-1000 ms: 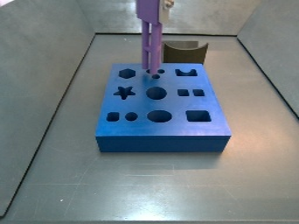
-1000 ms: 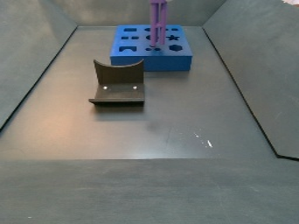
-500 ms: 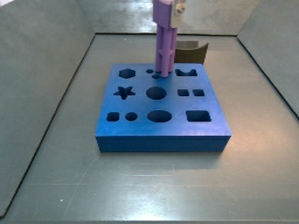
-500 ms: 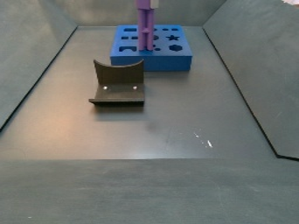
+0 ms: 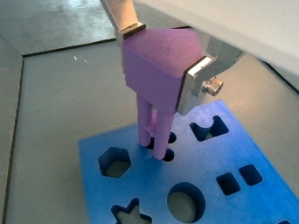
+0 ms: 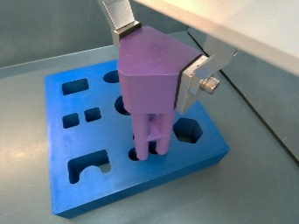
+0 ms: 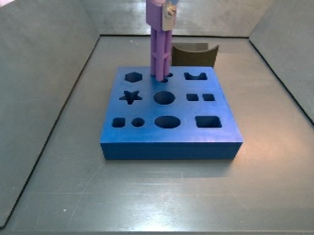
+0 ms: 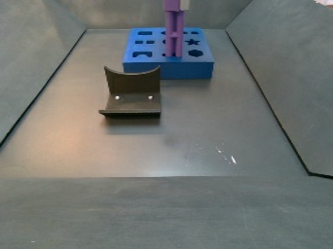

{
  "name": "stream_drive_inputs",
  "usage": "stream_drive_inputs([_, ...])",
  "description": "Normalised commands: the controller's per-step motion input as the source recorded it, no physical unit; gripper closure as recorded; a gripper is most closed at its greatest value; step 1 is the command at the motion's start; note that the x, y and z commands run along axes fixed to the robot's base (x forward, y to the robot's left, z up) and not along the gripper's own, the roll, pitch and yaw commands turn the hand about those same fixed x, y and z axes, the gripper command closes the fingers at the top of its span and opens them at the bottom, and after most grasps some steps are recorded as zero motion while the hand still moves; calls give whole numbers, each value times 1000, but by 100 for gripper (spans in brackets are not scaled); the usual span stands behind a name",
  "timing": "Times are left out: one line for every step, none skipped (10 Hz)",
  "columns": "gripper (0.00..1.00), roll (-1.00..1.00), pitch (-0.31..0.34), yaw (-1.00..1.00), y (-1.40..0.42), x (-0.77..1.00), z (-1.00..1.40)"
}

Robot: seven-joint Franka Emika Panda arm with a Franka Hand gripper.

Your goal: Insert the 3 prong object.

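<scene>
My gripper (image 5: 163,57) is shut on the purple 3 prong object (image 5: 158,74) and holds it upright by its wide upper part. It also shows in the other wrist view (image 6: 160,57). The thin prongs (image 6: 146,144) point down, and their tips meet the group of small round holes near one edge of the blue block (image 6: 140,181). In both side views the purple piece (image 7: 160,46) (image 8: 173,21) stands upright near one edge of the blue block (image 7: 172,133) (image 8: 196,66). The gripper body is mostly cut off above (image 7: 160,9).
The blue block has several shaped holes: a star (image 7: 130,95), a round one (image 7: 166,121) and a square one (image 7: 210,120). A brown curved block (image 8: 130,92) stands on the floor beside it, also seen behind it (image 7: 196,53). Grey walls enclose the floor.
The purple piece shifted slightly sideways half a second ago. It has now come back, still over the small holes, a little lower than one second ago.
</scene>
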Motion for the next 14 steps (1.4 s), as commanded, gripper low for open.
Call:
stream_drive_inputs([100, 49, 44, 97, -57, 303, -223])
stream_drive_inputs([100, 46, 69, 131, -100, 329, -214])
stream_drive_inputs([100, 31, 27, 140, -131, 217, -189])
stream_drive_inputs([100, 53, 11, 174, -51, 154, -240])
stream_drive_inputs([100, 53, 0, 206, 0, 49, -317])
stream_drive_inputs([100, 54, 0, 143, -31, 60, -323])
stream_drive_inputs([100, 73, 0, 0, -100, 29, -311])
stream_drive_inputs([100, 124, 0, 0, -94, 0, -326])
stream_drive_inputs([100, 150, 0, -3, -86, 0, -331])
stream_drive_inputs([100, 167, -10, 0, -77, -20, -346])
stream_drive_inputs([100, 211, -9, 0, -89, -86, -346])
stream_drive_inputs([100, 0, -90, 0, 0, -49, -160])
stream_drive_inputs([100, -11, -13, 0, 0, 0, 0])
stream_drive_inputs([100, 0, 0, 0, 0, 0, 0])
